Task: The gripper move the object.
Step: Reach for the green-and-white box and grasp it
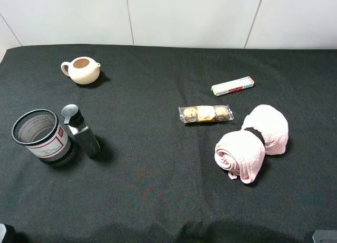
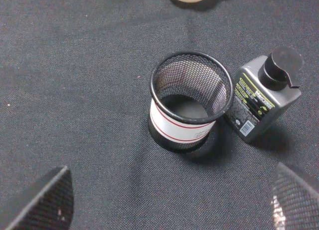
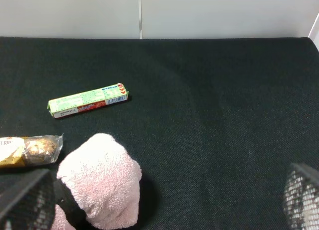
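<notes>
Black cloth table (image 1: pixel 158 201). Landmark: clear chocolate packet (image 1: pixel 206 114), lying flat. Slim box (image 1: pixel 233 86), white and green with red print, lies flat behind the packet and a little right of it, clearly apart, its long side slanting. Nothing touches the box. Rolled pink towel (image 1: pixel 251 140) sits in front of the packet and to its right, close to the packet's right end; cannot tell whether they touch. Well left of the packet and slightly forward: upright mesh cup (image 1: pixel 39 135) with a white band, and a grey bottle (image 1: pixel 81 131) with a black cap standing just beside it. Cream teapot (image 1: pixel 81 70) far left of the packet, toward the back. Right claw (image 3: pixel 162 200): fingers spread wide, nothing between them, held up in front of the towel and to its right, well short of the box. Left claw (image 2: pixel 167 210): fingers likewise wide apart and empty, held up in front of the mesh cup.
</notes>
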You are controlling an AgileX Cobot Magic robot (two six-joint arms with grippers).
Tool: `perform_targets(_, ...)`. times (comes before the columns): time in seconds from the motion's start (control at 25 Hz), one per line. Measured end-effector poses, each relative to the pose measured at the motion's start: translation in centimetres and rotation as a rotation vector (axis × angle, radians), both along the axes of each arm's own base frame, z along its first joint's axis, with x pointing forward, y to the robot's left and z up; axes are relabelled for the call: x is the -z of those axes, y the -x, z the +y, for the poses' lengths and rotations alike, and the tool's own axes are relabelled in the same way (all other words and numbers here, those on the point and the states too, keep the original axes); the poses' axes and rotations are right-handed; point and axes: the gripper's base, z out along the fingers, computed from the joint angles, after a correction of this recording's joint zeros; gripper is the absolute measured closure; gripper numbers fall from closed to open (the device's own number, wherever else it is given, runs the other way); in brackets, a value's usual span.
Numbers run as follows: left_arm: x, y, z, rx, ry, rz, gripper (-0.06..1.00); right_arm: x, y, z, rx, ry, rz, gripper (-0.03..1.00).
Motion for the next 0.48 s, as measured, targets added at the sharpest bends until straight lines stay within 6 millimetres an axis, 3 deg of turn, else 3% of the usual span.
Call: perform_targets(0.48,0.00,0.00,0.00,0.000,0.000,0.000,0.11,-0.01,0.00,0.00,0.000,0.000,-0.001,0.27)
